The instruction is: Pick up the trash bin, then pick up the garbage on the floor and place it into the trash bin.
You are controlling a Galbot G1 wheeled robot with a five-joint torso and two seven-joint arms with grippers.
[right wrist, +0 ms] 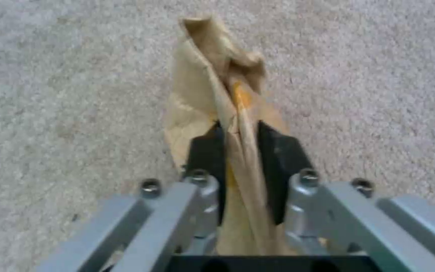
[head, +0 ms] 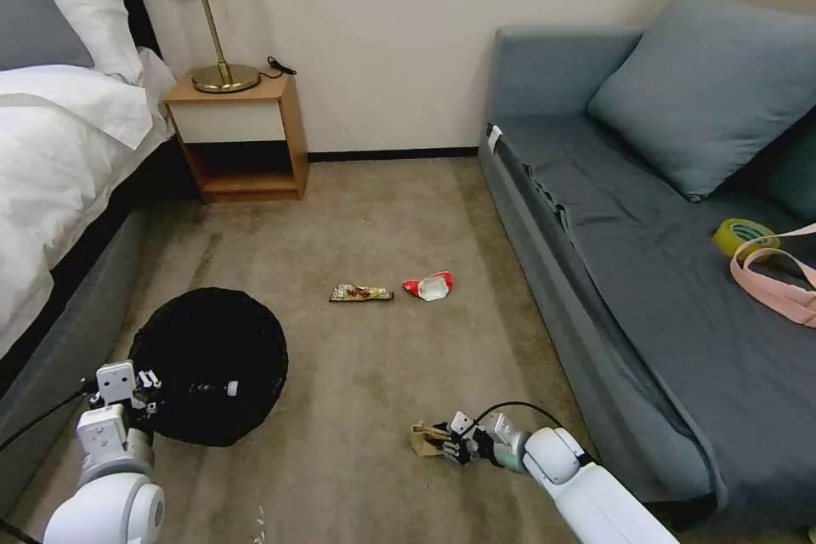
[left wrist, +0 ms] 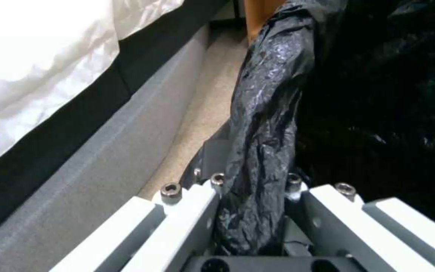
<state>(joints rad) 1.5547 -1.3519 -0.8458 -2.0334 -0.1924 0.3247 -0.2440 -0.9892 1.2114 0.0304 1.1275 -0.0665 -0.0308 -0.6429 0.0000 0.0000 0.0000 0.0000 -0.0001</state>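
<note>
The trash bin (head: 212, 357), round and black with a crinkly liner, stands on the carpet at the left beside the bed. My left gripper (head: 150, 391) is shut on its near rim; the left wrist view shows the liner-wrapped rim (left wrist: 265, 113) pinched between the fingers (left wrist: 197, 204). Low on the carpet at the right, my right gripper (head: 442, 440) is shut on a crumpled brown paper bag (head: 421, 439). The black pads (right wrist: 205, 151) squeeze a fold of that bag (right wrist: 212, 87). Farther out lie a flat brownish snack wrapper (head: 361, 293) and a red-and-white crushed packet (head: 429, 286).
A bed (head: 59, 144) runs along the left, with a wooden nightstand (head: 242, 136) and lamp (head: 217, 59) behind the bin. A grey-blue sofa (head: 663, 272) holding a tape roll (head: 741, 235) and a pink strap (head: 778, 285) lines the right. Open carpet lies between them.
</note>
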